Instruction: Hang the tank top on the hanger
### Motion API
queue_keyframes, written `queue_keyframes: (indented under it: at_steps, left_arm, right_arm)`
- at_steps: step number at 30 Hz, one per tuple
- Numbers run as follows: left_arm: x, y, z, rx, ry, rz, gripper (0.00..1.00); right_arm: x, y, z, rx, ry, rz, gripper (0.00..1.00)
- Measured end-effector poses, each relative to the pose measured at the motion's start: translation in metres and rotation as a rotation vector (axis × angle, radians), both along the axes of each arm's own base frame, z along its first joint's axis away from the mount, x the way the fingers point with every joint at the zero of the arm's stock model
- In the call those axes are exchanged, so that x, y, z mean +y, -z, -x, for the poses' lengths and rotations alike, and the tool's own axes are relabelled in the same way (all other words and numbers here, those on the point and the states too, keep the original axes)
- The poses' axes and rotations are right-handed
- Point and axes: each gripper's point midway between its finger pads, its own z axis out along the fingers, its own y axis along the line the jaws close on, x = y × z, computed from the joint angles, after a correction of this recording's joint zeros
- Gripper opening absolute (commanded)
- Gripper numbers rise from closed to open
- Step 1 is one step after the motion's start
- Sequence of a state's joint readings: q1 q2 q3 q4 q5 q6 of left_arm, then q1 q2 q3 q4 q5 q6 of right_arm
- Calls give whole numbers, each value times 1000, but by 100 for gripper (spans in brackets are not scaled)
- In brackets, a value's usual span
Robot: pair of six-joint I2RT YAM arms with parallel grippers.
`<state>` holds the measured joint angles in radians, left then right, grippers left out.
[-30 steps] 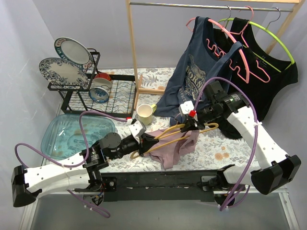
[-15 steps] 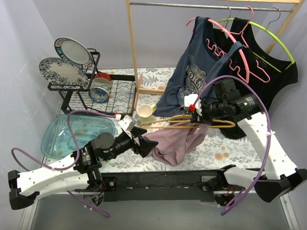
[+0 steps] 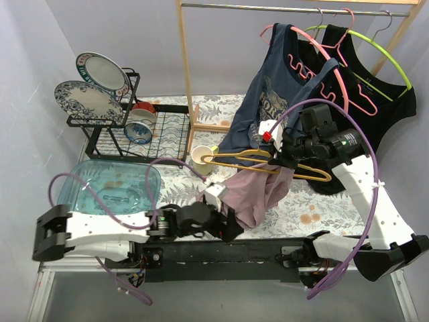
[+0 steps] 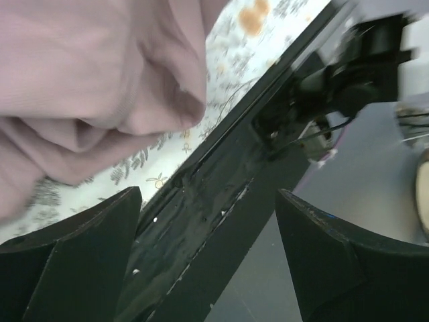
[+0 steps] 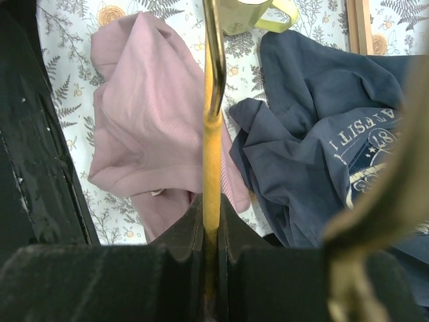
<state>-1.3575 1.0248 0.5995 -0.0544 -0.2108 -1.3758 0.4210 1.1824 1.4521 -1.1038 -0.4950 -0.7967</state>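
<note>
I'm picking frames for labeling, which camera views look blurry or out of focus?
Top view: sharp, evenly lit. Left wrist: the tank top is close and soft, the upper right corner smeared. Right wrist: the hanger is crisp at centre, its near part at right a defocused blur.

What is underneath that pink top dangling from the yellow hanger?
Beneath the tank top on the hanger, the floral table cover and black front rail show. The patch directly under its folds is hidden.

The left arm lies low and outstretched, the left tool (image 3: 233,229) spread wide open. The right arm is raised and bent, the right tool (image 3: 275,159) clamped on the hanger (image 3: 234,158).
</note>
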Motion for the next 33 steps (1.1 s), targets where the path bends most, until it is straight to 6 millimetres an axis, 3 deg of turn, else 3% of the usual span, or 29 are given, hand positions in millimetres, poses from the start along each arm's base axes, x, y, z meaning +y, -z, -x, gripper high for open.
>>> queue_keyframes:
  at_steps: [4, 9, 16, 20, 22, 29, 31, 32, 33]
  left_arm:
    - [-30, 44, 11, 63, -16, -73, 68]
    - [-52, 68, 9, 109, -61, -55, 58]
    - [-75, 65, -5, 117, -142, 45, 54]
    - [-95, 59, -10, 130, -160, 99, 38]
    - [-101, 60, -13, 141, -174, 107, 36]
    - [-97, 81, -25, 174, -268, 53, 36]
    - [-93, 85, -30, 176, -304, 40, 10]
    - [-92, 86, -32, 177, -316, 39, 1]
    - [-92, 87, -34, 177, -326, 39, 0]
  right_arm:
    - [2, 0, 0, 9, 4, -11, 1]
    - [3, -1, 1, 16, 2, -20, 1]
    - [5, -2, 3, 25, 1, -34, 1]
    - [5, -3, 3, 21, 2, -38, 1]
    - [5, -4, 4, 17, 2, -40, 1]
    - [4, -6, 7, 12, -1, -46, 1]
    - [5, -6, 7, 11, -3, -48, 1]
    - [5, -6, 7, 11, -3, -49, 1]
    - [5, -6, 8, 11, -3, -49, 1]
